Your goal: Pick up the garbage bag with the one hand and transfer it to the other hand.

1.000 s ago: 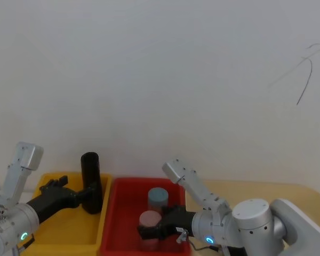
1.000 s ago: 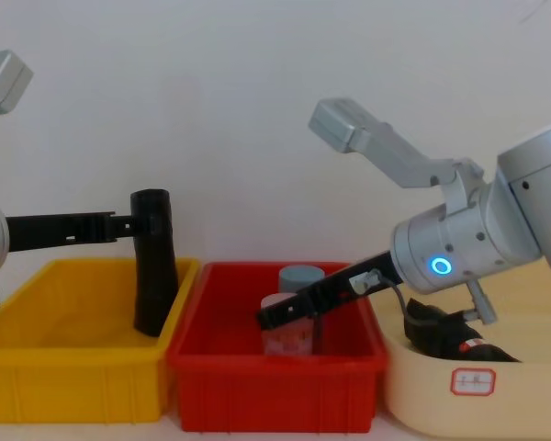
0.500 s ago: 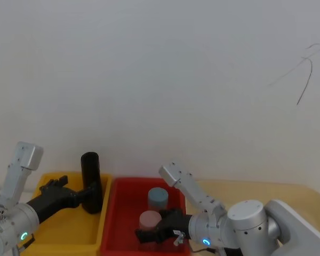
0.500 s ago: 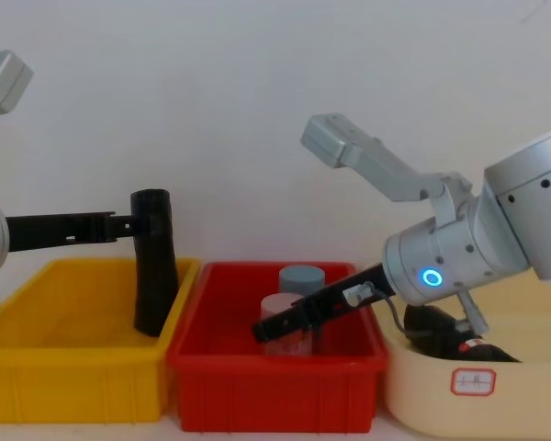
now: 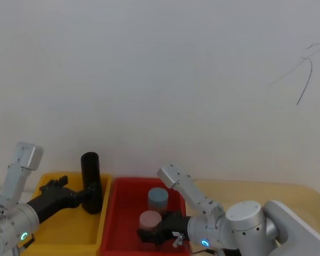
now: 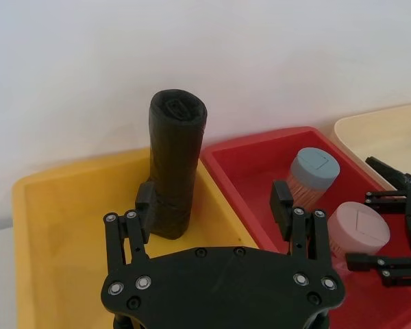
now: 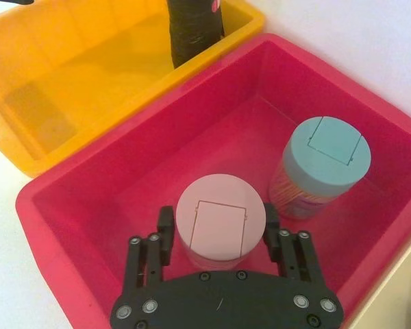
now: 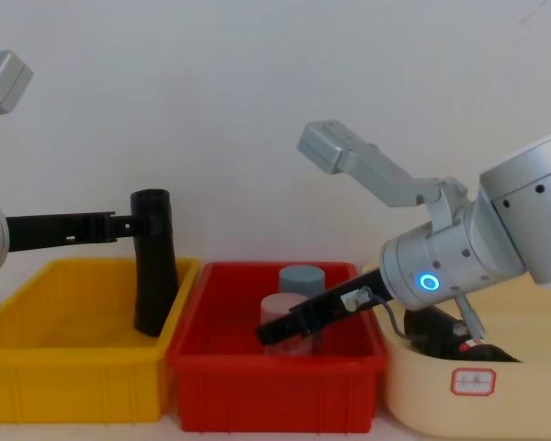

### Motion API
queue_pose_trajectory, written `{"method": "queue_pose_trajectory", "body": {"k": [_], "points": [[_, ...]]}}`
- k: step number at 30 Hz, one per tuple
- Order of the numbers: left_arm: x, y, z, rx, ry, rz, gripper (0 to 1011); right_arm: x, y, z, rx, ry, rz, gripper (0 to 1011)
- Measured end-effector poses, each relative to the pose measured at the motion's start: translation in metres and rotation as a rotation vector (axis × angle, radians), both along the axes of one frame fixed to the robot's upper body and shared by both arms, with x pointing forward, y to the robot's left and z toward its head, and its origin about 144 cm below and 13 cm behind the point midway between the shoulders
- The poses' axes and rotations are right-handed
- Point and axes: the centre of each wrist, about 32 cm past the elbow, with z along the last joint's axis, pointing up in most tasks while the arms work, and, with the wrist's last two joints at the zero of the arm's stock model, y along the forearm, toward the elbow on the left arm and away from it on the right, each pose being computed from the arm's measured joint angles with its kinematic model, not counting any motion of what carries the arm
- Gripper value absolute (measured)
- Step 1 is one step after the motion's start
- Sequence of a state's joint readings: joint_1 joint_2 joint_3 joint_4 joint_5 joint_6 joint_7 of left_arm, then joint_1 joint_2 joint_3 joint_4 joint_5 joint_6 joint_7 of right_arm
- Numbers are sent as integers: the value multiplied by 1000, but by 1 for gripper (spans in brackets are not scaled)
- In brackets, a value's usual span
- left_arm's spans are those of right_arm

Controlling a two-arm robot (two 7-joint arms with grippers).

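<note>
Bag point(image 8: 154, 262), a black roll, stands nearly upright in the yellow bin point(image 8: 37, 367), against the wall that bin shares with the red bin point(image 8: 275, 390). In the chest view its top leans slightly left. The left gripper point(image 8: 145, 223), on the green-ringed wrist, reaches in level from the left with its tips at the roll's upper part. The left wrist view shows more: the left gripper point(image 6: 216, 199) is spread wide, one pad point(image 6: 145, 199) touching the roll's side low down and the other pad point(image 6: 282, 199) well apart from it, so the bag point(image 6: 175, 164) is not clamped. That view also shows the roll's folded top end. The right wrist view catches a bit of red label on the bag point(image 7: 192, 24).

The right gripper point(image 8: 271, 333), on the blue-ringed wrist, angles down into the red bin. Its wrist view shows the right gripper point(image 7: 216, 223) open, a finger on either side of the pink-lidded jar point(image 7: 220, 229); whether they touch it I cannot tell. A blue-lidded jar point(image 7: 322, 168) stands just beside it, deeper in the bin. In the head view the bag point(image 5: 90, 181) rises above the yellow bin's rim.

A cream tub point(image 8: 477, 386) with a small label sits right of the red bin, holding a dark item point(image 8: 445, 335). Behind everything is a plain white wall point(image 5: 160, 80) with a thin dark scratch point(image 5: 304, 80).
</note>
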State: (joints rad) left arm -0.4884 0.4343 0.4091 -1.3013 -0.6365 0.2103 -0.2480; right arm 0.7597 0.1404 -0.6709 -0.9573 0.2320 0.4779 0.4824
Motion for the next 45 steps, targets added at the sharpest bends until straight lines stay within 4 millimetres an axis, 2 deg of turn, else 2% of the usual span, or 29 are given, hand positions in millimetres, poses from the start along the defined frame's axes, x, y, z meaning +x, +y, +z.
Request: {"method": "queue_pose_trajectory", "body": {"k": [2, 5, 17, 25, 35, 45], "points": [[0, 0, 0, 0, 0, 0, 1000, 0, 0, 0, 0, 0, 0, 685], [0, 0, 0, 0, 0, 0, 1001, 0, 0, 0, -1, 1, 0, 648], [0, 0, 0, 0, 0, 0, 1000, -4, -3, 4, 23, -1, -5, 650], [0, 0, 0, 0, 0, 0, 1000, -15, -14, 25, 89, -28, -33, 650], [0, 0, 0, 0, 0, 0, 1000, -39, -46, 67, 184, -111, -121, 648], [0, 0, 0, 0, 0, 0, 1000, -61, -83, 87, 227, -175, -246, 648]]}}
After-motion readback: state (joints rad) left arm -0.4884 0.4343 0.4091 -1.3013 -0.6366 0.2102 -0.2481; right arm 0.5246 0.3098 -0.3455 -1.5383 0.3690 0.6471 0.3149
